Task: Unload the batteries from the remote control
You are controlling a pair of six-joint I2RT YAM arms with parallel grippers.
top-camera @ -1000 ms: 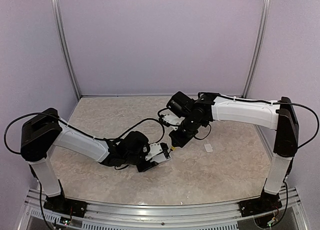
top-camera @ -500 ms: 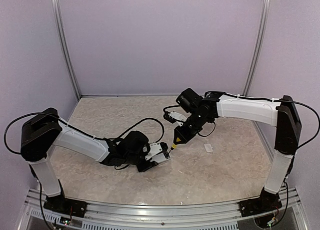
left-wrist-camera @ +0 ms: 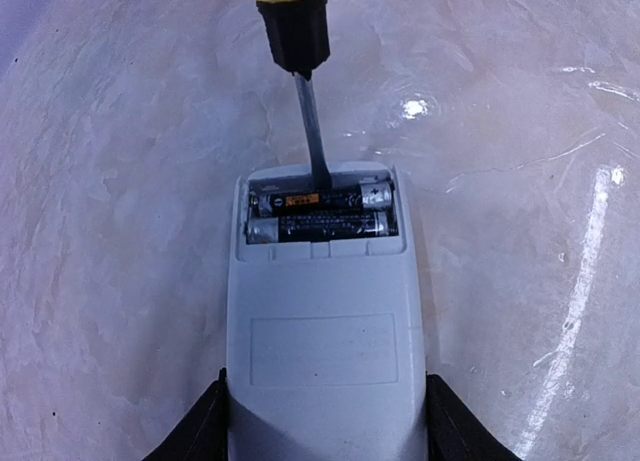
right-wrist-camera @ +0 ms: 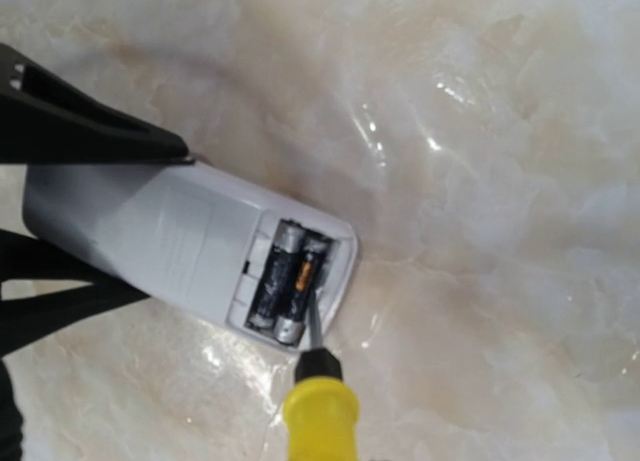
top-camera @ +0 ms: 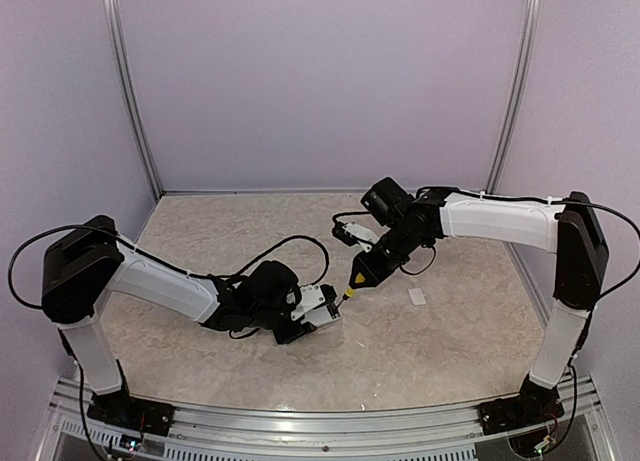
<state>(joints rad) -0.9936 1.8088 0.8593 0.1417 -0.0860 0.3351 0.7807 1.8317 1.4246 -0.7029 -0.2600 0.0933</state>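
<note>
The white remote control (left-wrist-camera: 325,321) lies on the table with its battery bay open. My left gripper (left-wrist-camera: 325,386) is shut on its near end, one dark finger (left-wrist-camera: 205,431) on each side. Two dark batteries (left-wrist-camera: 320,213) lie side by side in the bay. My right gripper (top-camera: 368,264) is shut on the yellow-handled screwdriver (left-wrist-camera: 296,26). Its metal tip rests on the battery nearest the remote's end. The right wrist view shows the remote (right-wrist-camera: 170,246), the batteries (right-wrist-camera: 288,279) and the screwdriver (right-wrist-camera: 320,411), but not the right fingers.
A small white square cover piece (top-camera: 417,297) lies on the marble table right of the remote. A black cable (top-camera: 290,246) loops over the table behind the left arm. Purple walls and metal posts enclose the table.
My right wrist has pulled back to the upper right, so more of the screwdriver shows. Its tip stays at the remote. My left arm and the remote have not moved.
</note>
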